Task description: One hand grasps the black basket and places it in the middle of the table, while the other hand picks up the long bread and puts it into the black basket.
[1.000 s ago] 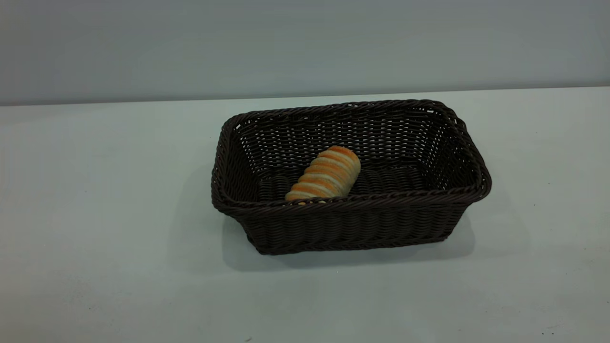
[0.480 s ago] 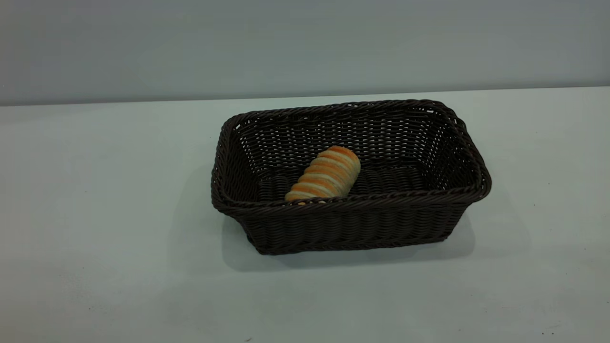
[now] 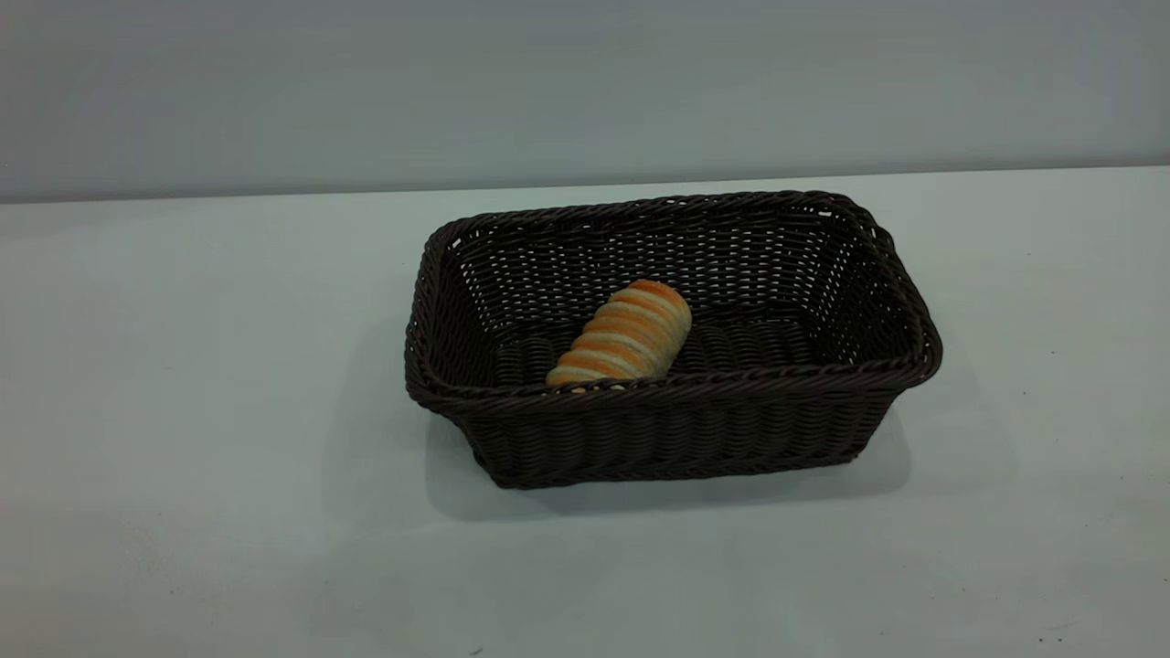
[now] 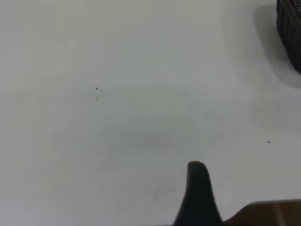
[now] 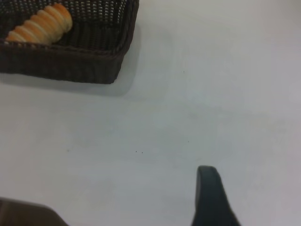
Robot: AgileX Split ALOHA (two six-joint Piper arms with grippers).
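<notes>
The black basket (image 3: 672, 343) sits near the middle of the table (image 3: 183, 457), its long sides running parallel to the table's front and back edges. The long bread (image 3: 623, 335) lies inside on the basket floor, in the left half. Its long axis runs diagonally: one end rests against the front wall, the other points toward the back right corner of the basket. Judged from this layout, both parts of the task look done, and any coming move would only be a retreat.

Neither arm appears in the exterior view. The right wrist view shows the basket (image 5: 70, 52) with the bread (image 5: 40, 26) well apart from the right gripper (image 5: 211, 197), across a stretch of bare table. The left wrist view catches only a corner of the basket (image 4: 289, 33), also well apart from the left gripper (image 4: 200, 195). Which arm is nearer cannot be told.

Only one dark finger of each gripper shows, cut off by the picture's edge. Whether either gripper is released or clenched cannot be told; nothing is seen held by either. The bread's lower front end is hidden behind the braided rim in the exterior view. A brownish shape at the edge of each wrist view is too blurred to identify.
</notes>
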